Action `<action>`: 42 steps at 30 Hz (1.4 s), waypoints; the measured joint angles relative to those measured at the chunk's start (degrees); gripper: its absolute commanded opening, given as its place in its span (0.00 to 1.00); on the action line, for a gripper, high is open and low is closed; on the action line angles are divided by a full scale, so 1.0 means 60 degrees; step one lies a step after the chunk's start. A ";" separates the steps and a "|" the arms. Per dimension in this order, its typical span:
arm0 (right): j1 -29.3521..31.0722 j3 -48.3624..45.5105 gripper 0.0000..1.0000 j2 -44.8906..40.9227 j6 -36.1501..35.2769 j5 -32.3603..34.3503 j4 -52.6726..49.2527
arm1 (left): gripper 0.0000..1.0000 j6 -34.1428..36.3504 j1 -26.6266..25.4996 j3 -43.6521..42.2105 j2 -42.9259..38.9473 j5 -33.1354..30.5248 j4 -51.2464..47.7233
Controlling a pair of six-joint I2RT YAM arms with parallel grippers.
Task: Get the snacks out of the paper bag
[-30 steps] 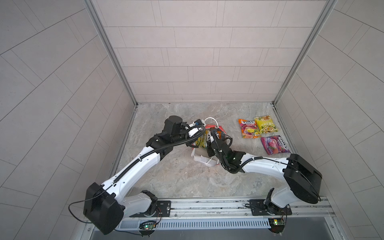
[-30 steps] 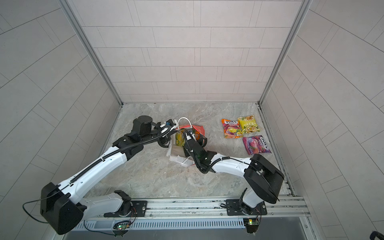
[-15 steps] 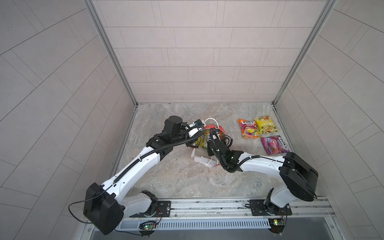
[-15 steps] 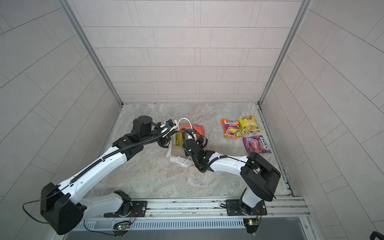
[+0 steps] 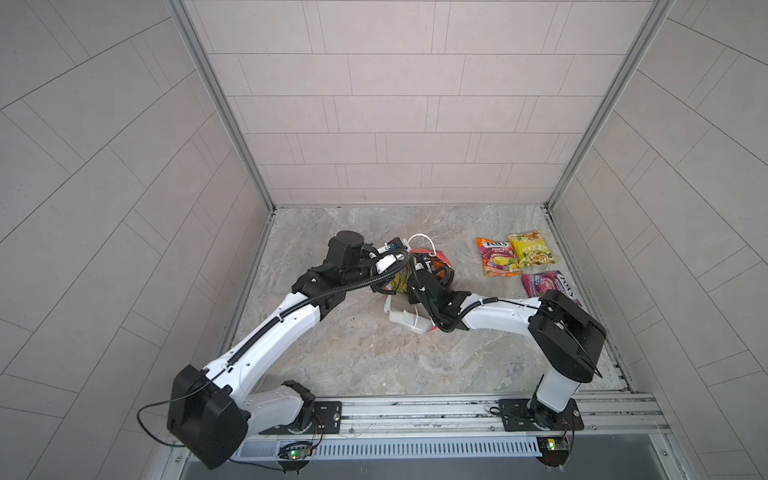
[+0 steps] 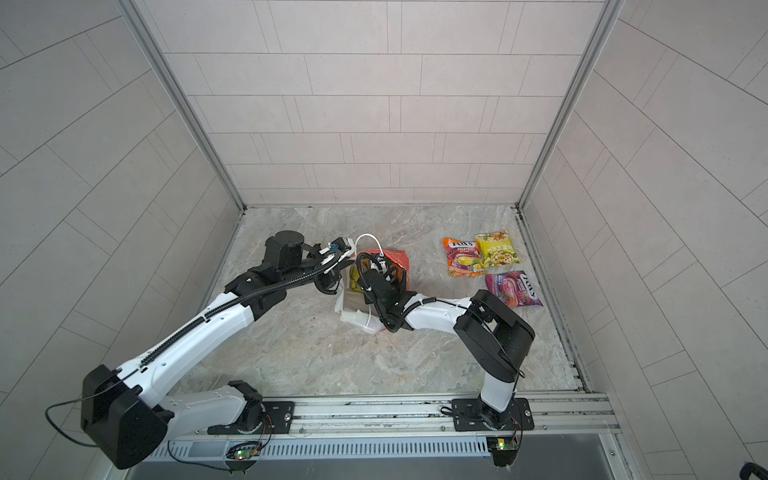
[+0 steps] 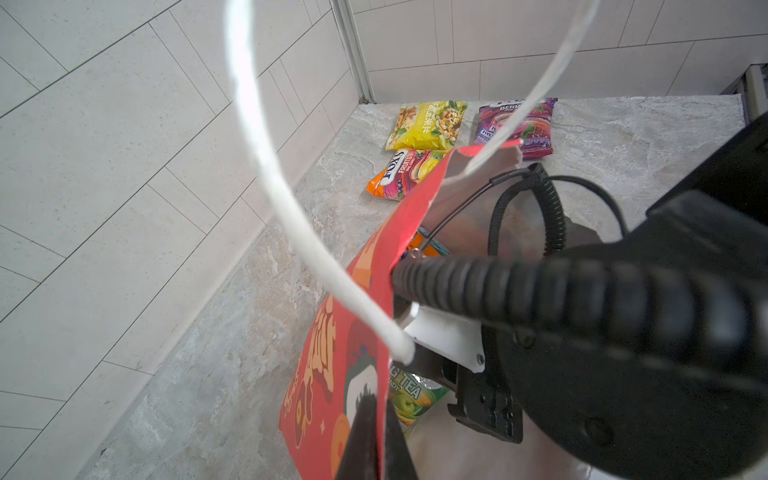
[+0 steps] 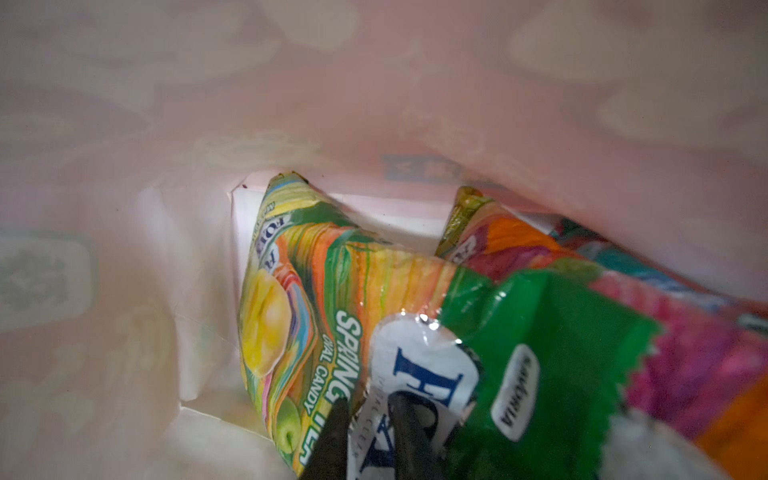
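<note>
Bag [image 5: 441, 261] is found at frame centre in both top views. It stands on the surface [image 5: 374, 365] with its mouth spread open. White handle [image 5: 420, 239] is looped up at its upper edge.

Left hand [image 7: 377, 434] is clamped narrow on the bag rim, seen low centre in the left wrist view. The red wall is pinched between the two dark fingers [image 7: 357, 453].

Right hand [image 8: 368, 440] is sunk inside the bag and mostly hidden in the top views. In the right wrist view, lower centre, it is seen closed narrow on the green packet [image 8: 415, 291]. The grip is at the end with the white FOX'S label, where the foil is creased. That packet is lettered SPRING TEA and is leaned against the white inside of the bag.

Pink packet [image 8: 685, 365] is lodged beside it, right of frame, against the bag wall. A teal strip above that is too blurred to be named.

Three packets are laid flat on the surface in both top views, right of the bag and well apart from it:
- Orange packet [image 5: 496, 258] is leftmost.
- Yellow packet [image 5: 532, 249] is touching its right edge.
- Purple packet [image 5: 544, 283] is just below those two, near the right arm's elbow.
</note>
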 measured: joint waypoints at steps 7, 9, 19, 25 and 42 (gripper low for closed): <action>-0.0036 -0.0025 0.05 -0.0109 -0.0029 -0.0313 -0.0073 | 0.00 0.0000 0.0000 0.0000 0.0015 -0.0036 0.0047; -0.0040 -0.0076 0.05 -0.0262 -0.0055 -0.0390 -0.0127 | 0.00 0.0000 0.0000 0.0000 0.0015 -0.0033 0.0047; 0.0004 -0.0586 0.01 -0.1461 -0.0310 -0.0892 -0.0433 | 0.00 -0.0004 -0.0029 0.0000 0.0044 -0.0004 0.0055; 0.0087 -0.0911 0.03 -0.2539 -0.0477 -0.1166 -0.0484 | 0.00 -0.0007 -0.0029 0.0000 0.0047 -0.0040 0.0091; 0.0080 -0.1220 0.23 -0.4717 -0.1392 -0.2586 -0.0495 | 0.00 -0.0036 -0.0029 0.0000 0.0047 -0.0073 0.0091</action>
